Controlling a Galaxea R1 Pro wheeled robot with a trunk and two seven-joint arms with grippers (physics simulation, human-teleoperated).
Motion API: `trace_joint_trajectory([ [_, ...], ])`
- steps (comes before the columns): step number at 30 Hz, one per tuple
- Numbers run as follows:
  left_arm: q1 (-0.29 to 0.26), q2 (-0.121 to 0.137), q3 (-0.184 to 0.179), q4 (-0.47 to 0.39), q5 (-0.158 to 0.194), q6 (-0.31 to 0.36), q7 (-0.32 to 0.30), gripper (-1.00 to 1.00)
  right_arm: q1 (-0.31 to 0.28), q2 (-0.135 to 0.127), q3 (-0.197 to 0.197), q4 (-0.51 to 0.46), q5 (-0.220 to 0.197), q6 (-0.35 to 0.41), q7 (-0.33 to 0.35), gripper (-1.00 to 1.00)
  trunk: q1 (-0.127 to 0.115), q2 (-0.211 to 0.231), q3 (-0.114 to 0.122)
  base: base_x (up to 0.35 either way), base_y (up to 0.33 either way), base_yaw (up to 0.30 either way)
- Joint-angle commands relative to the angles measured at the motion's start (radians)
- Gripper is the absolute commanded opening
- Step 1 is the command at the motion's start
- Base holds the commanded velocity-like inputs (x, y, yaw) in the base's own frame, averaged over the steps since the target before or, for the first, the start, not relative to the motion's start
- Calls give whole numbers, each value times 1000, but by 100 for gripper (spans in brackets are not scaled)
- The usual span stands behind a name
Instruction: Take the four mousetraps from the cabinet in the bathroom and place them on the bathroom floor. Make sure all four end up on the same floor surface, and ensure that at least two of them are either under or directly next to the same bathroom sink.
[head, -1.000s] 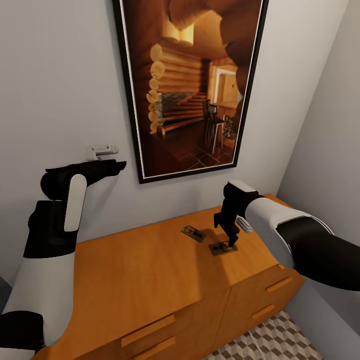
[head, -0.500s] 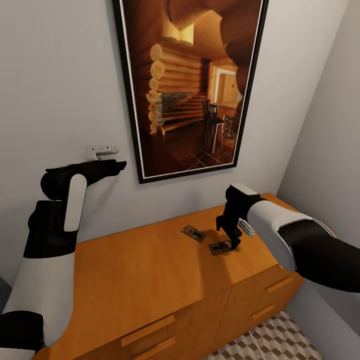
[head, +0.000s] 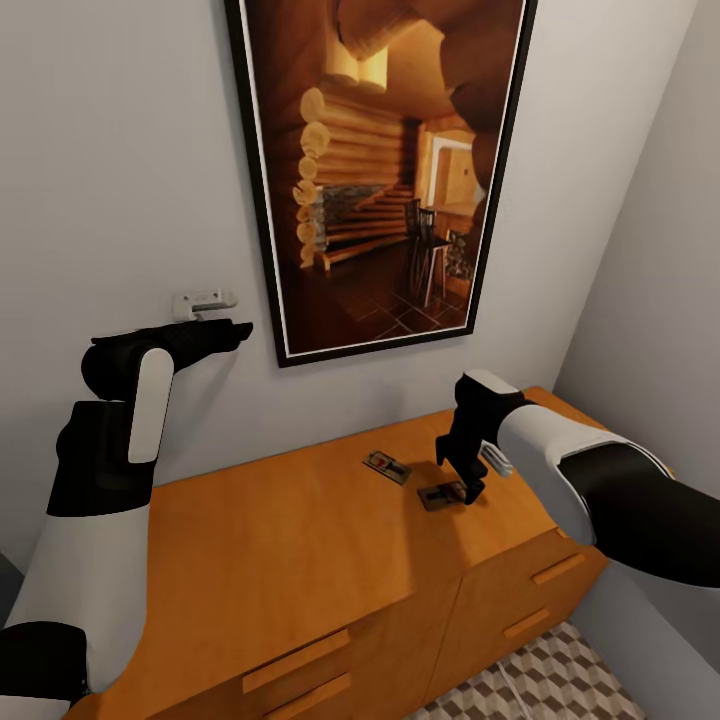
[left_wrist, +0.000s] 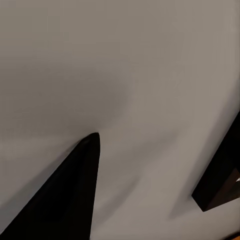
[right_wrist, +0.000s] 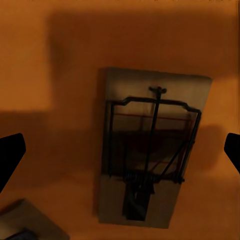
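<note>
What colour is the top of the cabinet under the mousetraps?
Orange-brown wood, seen best in the head view: the cabinet with two mousetraps on it.

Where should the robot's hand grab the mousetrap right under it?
Probably by the two long edges of the mousetrap, coming straight down from above. It lies flat on the cabinet, and the right gripper has a finger on each side, so it could pinch the narrow width and miss the wire.

Pale grey walls (head: 110, 150) around me, black-framed log-cabin picture (head: 385, 170) at twelve o'clock, small white wall fitting (head: 203, 301) at ten o'clock, soft even light.
</note>
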Motion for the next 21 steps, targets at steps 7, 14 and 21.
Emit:
trace_joint_trajectory([
  [7,-1,1,-2,0,5,4,11,100,3,-2,9,0,-7,11,-4,100,0,-1,-1,0,0,0],
  [14,-1,1,-2,0,5,4,11,100,4,-2,8,0,-7,11,-4,100,0,-1,-1,0,0,0],
  [21,-1,1,-2,0,6,4,11,100,6,-2,9,0,-7,11,-4,100,0,-1,-1,0,0,0],
])
